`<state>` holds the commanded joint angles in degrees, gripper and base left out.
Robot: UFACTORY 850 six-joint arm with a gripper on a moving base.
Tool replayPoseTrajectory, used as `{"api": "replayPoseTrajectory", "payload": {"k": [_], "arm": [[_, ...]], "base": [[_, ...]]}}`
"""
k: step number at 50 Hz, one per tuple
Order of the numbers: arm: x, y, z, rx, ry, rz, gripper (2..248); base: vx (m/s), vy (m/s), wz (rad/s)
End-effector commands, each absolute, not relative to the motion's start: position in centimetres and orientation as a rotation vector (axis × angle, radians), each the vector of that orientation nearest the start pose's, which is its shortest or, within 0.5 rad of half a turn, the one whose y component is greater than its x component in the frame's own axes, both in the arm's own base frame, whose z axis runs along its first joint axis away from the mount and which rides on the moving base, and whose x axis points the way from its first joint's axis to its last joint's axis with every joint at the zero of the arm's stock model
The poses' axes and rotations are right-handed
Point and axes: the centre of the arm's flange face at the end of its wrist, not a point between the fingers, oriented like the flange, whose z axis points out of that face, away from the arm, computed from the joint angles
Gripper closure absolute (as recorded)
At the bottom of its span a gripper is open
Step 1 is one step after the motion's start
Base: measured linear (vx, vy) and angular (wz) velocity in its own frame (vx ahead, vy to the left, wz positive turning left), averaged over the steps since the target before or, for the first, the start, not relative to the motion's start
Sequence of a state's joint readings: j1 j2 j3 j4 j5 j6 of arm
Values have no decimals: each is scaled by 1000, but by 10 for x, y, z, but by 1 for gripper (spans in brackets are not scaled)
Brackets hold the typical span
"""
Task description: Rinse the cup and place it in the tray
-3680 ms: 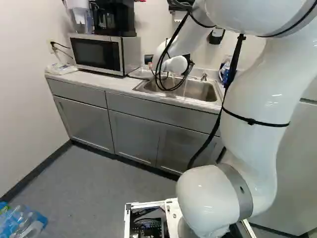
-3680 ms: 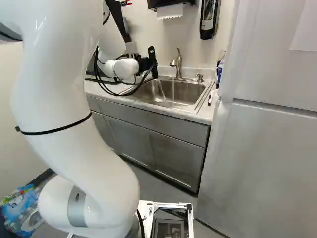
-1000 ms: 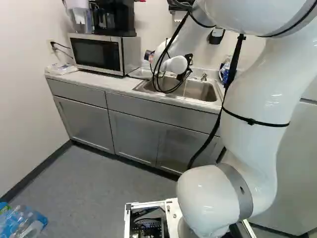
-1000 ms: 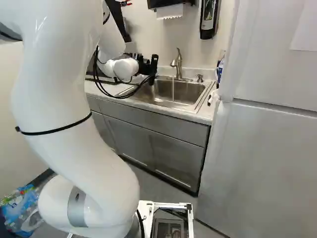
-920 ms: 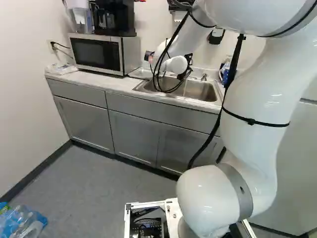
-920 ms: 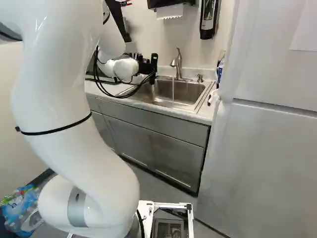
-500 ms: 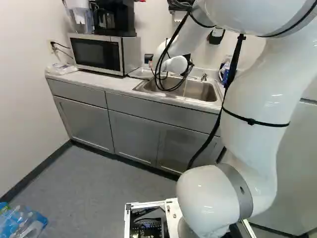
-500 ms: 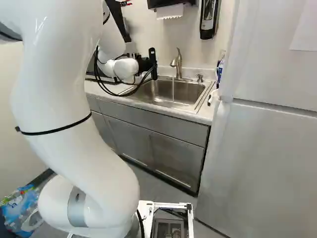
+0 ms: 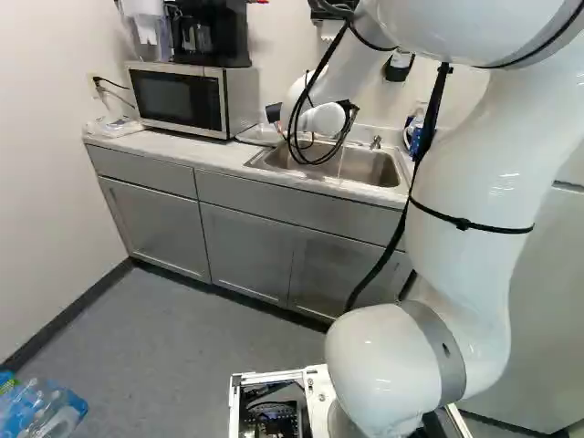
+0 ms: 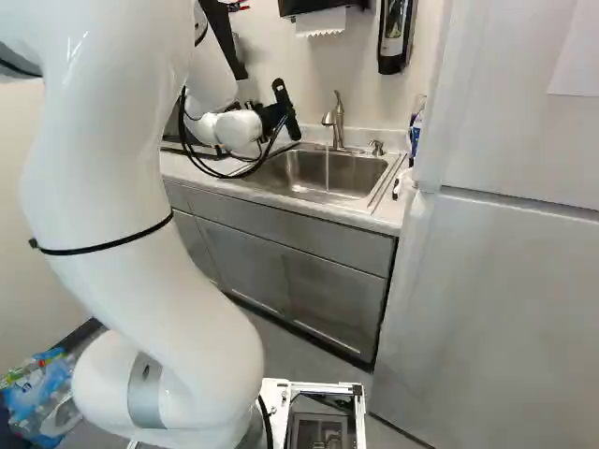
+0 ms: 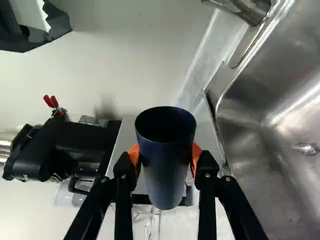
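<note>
While the base had kept its place, the work at the sink had altered. Leftmost, in the left base view, the silver and black box-shaped microwave (image 9: pixel 187 100) stood on the pale-topped desk (image 9: pixel 137 143); next came what looked like a shallow, pale metal tray (image 9: pixel 259 136). Near it was the dark blue cylindrical cup (image 11: pixel 166 160), in the air, the black jaws clamped on its two sides with their orange pads (image 11: pixel 134 155). The jaws had just swung from nearly upright to a slant, and no water now spilled from the cup. Farther right, the thin water stream (image 10: pixel 327 170) ran into the rectangular steel sink (image 10: pixel 360 178). Rinsing seemed about done; placing remained.
</note>
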<state>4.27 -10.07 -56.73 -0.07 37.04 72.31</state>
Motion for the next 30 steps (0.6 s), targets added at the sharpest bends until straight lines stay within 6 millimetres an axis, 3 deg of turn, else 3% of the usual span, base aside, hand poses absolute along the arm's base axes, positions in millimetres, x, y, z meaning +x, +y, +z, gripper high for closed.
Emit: {"api": "replayPoseTrajectory", "payload": {"k": [30], "arm": [[569,43,555,-1770,823,-1525,131]], "base": [[0,0,0]]}}
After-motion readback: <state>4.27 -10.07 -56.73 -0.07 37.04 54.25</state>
